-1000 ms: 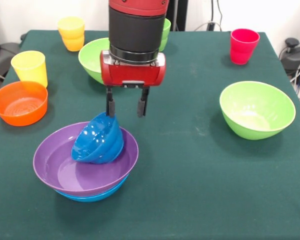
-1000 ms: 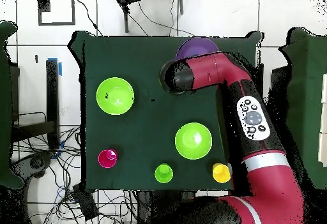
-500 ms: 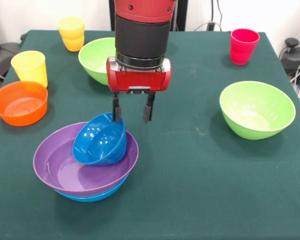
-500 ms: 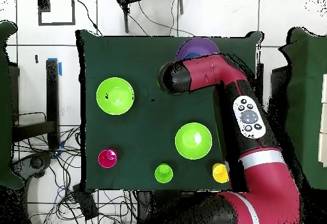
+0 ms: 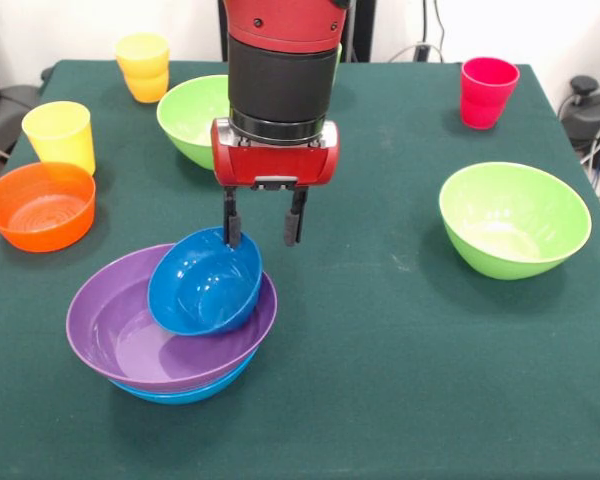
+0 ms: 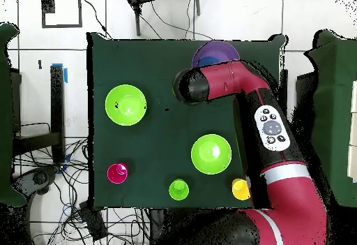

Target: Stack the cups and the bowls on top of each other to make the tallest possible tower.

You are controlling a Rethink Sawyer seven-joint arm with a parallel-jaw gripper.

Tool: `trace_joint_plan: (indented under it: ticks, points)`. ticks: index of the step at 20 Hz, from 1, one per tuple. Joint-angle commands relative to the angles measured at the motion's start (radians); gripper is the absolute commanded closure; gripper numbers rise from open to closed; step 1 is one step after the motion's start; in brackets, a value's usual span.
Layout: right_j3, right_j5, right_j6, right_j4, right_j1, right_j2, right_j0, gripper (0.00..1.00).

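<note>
dark green cloth covers the tabletop (image 5: pixel 400 340), white tiled floor and cables around it; the tool (image 5: pixel 264 222) hangs spread apart, gripping nothing, one finger beside the small blue bowl's (image 5: pixel 205 292) rim; that glossy bowl leans tilted inside the purple bowl (image 5: pixel 130 345), which sits nested on the large blue bowl (image 5: pixel 185 393).

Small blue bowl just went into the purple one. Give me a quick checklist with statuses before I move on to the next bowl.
1. Gripper open, fingers apart: ok.
2. Gripper clear of small blue bowl: cannot tell, one finger sits at its rim.
3. Small blue bowl seated flat in purple bowl: not ok, it leans tilted.
4. Purple bowl nested on large blue bowl: ok.
5. Next light green bowl upright, unobstructed: ok.
</note>
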Motion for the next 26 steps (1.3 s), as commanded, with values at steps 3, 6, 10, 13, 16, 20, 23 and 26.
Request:
trace_joint_plan:
  ticks: [3,6,10,13,16,20,23,26]
  points:
    - [-0.027,-0.026,0.019,-0.003,0.056,-0.034,0.015,0.00]
    - [-0.033,-0.031,0.016,-0.006,0.064,-0.033,0.012,0.00]
    - [-0.047,-0.034,-0.002,-0.012,0.077,-0.029,0.005,0.00]
    - [-0.065,-0.031,-0.017,-0.015,0.089,-0.025,0.001,0.00]
    - [-0.078,-0.035,-0.029,-0.020,0.103,-0.022,-0.004,0.00]
    - [-0.087,-0.039,-0.042,-0.022,0.115,-0.018,-0.010,0.00]
    - [-0.081,-0.049,-0.040,-0.024,0.117,-0.020,-0.012,0.00]
    - [-0.083,-0.056,-0.046,-0.027,0.124,-0.018,-0.016,0.00]
